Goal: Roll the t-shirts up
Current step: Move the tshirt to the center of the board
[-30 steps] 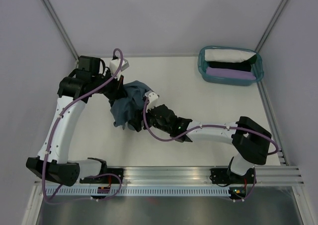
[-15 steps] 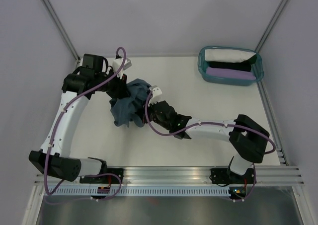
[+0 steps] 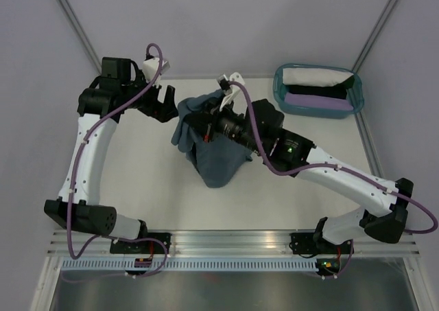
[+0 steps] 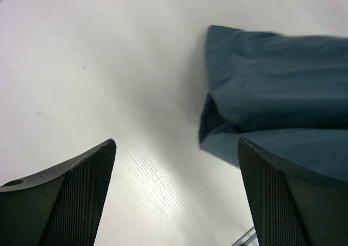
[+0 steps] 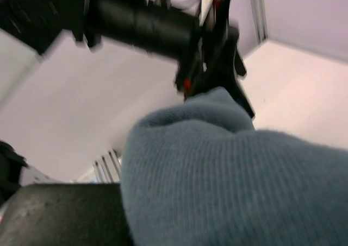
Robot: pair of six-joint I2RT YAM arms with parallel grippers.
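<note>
One slate-blue t-shirt [image 3: 216, 158] hangs bunched from the right pincer [image 3: 201, 123], which clamps its cloth. The left pincer [image 4: 176, 144] gapes wide beside it, over the white bench [image 3: 137, 177].

Took the dusty slate-blue cotton t-shirt [image 3: 219, 163] over from the left tool left of centre and carried it rightward and toward the far side. Now hanging in a long drape from the right tool [image 3: 208, 125], clamped on a bunched fold. Swung the right arm up from lying low over the white surface [image 3: 137, 180] into a raised reach, elbow carried out to the right. Let go with the left tool [image 3: 162, 106]: drawn back toward the far side, fingers spread wide, apart from the cloth and no longer buried in it.
</note>
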